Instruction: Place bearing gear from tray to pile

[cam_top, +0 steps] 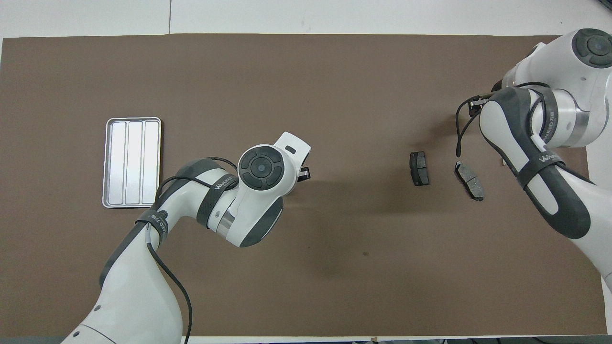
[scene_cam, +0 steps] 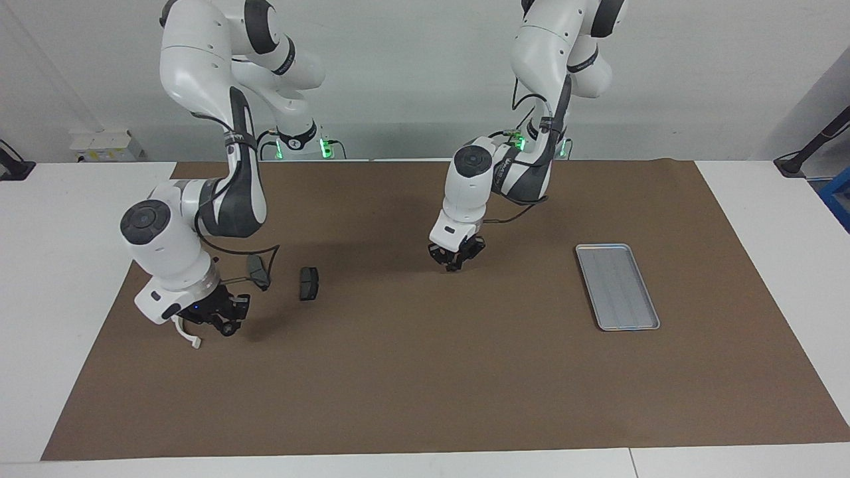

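Brown mat (scene_cam: 425,398): it covers the white bench (scene_cam: 66,299) and fills the bottom of the facing view; nothing lies on this near part.
Flat silver metal tray (scene_cam: 617,285): middle right of the facing view, middle left of the overhead view (cam_top: 132,162). I see no gear in it.
White curved plastic piece (scene_cam: 188,334): lower left of the facing view, right under the right jaws. This looks like the part to move.
Two dark grey pad pieces: one (scene_cam: 309,283) and the other (scene_cam: 257,271) lie side by side, a bit higher in the frame than the white piece. They make the pile.
Right jaws: low over the mat by the pile. I cannot tell if they are pinching the white piece or just next to it.
Left jaws: most likely holding something small, hanging over bare mat in the middle of the frame. This arm is moving.
What could go wrong: the white piece could slip and land away from the pile. The low right arm (scene_cam: 166,245) or its loose black cable (scene_cam: 232,255) could bump a pad and push it away.
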Available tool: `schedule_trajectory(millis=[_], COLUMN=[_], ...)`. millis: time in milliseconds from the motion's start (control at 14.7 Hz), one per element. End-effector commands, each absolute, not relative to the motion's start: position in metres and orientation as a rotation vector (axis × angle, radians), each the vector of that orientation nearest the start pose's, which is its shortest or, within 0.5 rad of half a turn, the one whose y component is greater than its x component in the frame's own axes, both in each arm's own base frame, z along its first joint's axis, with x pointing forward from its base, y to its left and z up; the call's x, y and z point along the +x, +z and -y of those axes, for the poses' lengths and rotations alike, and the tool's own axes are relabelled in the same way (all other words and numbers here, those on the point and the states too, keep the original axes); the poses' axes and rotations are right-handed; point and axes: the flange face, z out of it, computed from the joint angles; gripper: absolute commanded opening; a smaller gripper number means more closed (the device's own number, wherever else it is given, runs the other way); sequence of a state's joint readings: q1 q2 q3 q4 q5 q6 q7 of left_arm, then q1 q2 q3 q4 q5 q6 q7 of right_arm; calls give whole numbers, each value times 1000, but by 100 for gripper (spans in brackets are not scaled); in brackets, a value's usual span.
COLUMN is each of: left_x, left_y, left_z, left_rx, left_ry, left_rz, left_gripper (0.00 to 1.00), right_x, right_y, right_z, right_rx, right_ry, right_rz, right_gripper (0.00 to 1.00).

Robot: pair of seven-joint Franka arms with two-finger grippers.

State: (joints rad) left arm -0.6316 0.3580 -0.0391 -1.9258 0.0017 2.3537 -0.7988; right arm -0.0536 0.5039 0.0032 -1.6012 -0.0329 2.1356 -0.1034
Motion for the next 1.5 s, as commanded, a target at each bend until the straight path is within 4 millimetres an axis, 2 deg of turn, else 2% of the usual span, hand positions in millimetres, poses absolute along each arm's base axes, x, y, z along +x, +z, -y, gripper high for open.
schedule_trajectory(millis=[0,341,409,478,546,682,819,887,955,1024,1160,1297,1365,1433], left_x=[488,483,483,483,485,493,529,548,562,576,601,616,615,607], left_y=[301,297,297,297,297,304,320,335,366,394,448,504,532,562], left_z=[393,396,396,396,394,387,345,318,291,261,199,135,113,86], left_rx=[-3193,-3208,-3210,-3211,-3207,-3190,-3159,-3155,-3149,-3137,-3121,-3109,-3104,-3098], left_ry=[-120,-146,-149,-151,-147,-125,-168,-183,-190,-178,-172,-192,-173,-165], left_rz=[219,204,204,204,207,216,207,203,169,125,45,13,-1,-14], left_gripper=[0,0,33,89,100,100,100,100,100,100,100,100,100,100], right_x=[691,697,698,698,698,698,697,697,697,696,694,688,684,678], right_y=[325,293,288,284,283,283,283,284,286,291,316,353,377,399], right_z=[27,24,24,24,24,24,24,24,24,25,24,13,-15,-34], right_rx=[-3196,-3196,-3195,-3194,-3194,-3195,-3194,-3195,-3194,-3197,-3226,-3264,-3264,-3262], right_ry=[-67,-109,-119,-114,-114,-112,-92,-93,-95,-88,-60,-57,-54,-20], right_rz=[11,-38,-47,-49,-49,-49,-64,-77,-79,-78,-50,10,61,33], right_gripper=[0,0,0,0,0,0,0,26,89,100,100,100,100,100])
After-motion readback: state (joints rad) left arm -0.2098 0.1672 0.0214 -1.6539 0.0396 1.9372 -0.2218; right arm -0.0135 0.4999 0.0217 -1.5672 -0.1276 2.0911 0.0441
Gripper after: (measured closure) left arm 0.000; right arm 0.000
